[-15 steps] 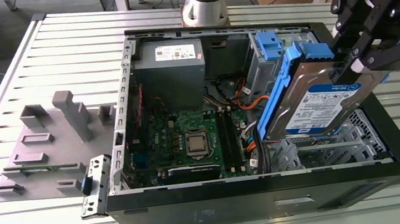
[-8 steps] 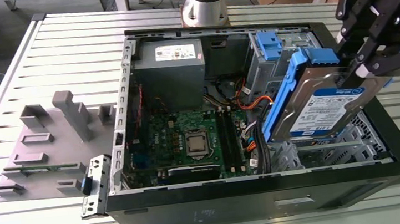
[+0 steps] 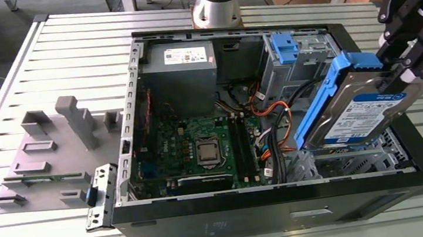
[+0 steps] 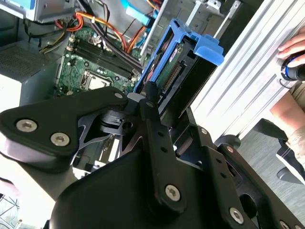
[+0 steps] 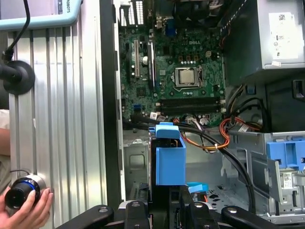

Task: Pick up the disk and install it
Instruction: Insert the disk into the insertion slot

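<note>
Exterior view, gripper (image 3: 401, 78) at two o'clock, jaws clamped on the disk (image 3: 357, 116), tilted over the open computer case (image 3: 284, 208), three o'clock of the motherboard (image 3: 198, 146), second wrist view, disk's blue rail (image 4: 205, 47) over the case, first wrist view, a hand (image 5: 29, 214) on a knob (image 5: 21, 191).

The disk (image 3: 359, 116) hangs tilted in the gripper (image 3: 405, 77) above the open case (image 3: 284, 208).

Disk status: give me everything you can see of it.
The disk is a flat silver metal drive with a white-and-blue label on its face and bright blue plastic rails round its edges. It hangs steeply tilted over the open case's bay at the exterior view's right, clamped at its upper end in the gripper's jaws. Whether its lower end touches the case is unclear.
</note>
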